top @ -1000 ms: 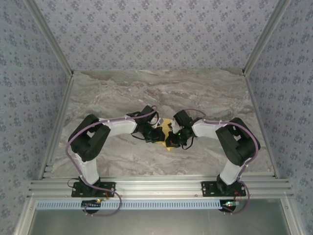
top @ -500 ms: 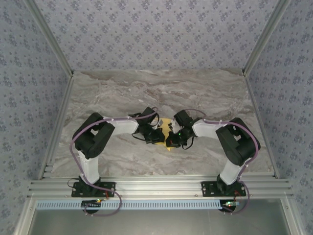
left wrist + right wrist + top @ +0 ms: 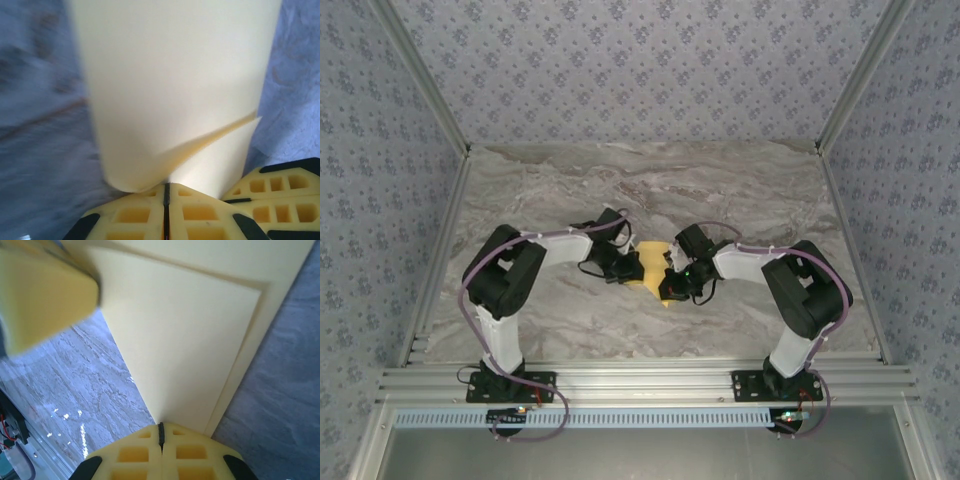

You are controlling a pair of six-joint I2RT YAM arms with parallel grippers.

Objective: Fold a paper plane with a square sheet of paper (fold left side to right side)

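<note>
So, starting at the near edge, we see the arm bases (image 3: 510, 385) bolted to the rail. Both arms bend inward, and their wrists meet over the middle of the marbled surface (image 3: 750, 190). There the left claw (image 3: 625, 268) and the right claw (image 3: 670, 285) flank the sheet of paper (image 3: 653, 260), which sits between them, pale yellow-orange.

From the left wrist we see that claw's pads pressed together, with a curled layer of the sheet just beyond the seam. We judge it shut and pressing along the fold. A lifted flap bows across a flatter layer behind it. From the right wrist the pads are likewise closed, with a corner of the paper running into the seam. Two stacked layers show there, the upper edge set slightly in from the lower.

We take the step in hand to be the left-over-right fold. The left side looks already folded across, while the right claw anchors the opposite side. Next, in our view, the left claw must keep pressing the crease flat. Misaligned edges or a slipping anchor are the risks.

Beyond the paper, the surface runs back to the patterned wall (image 3: 640, 70).
</note>
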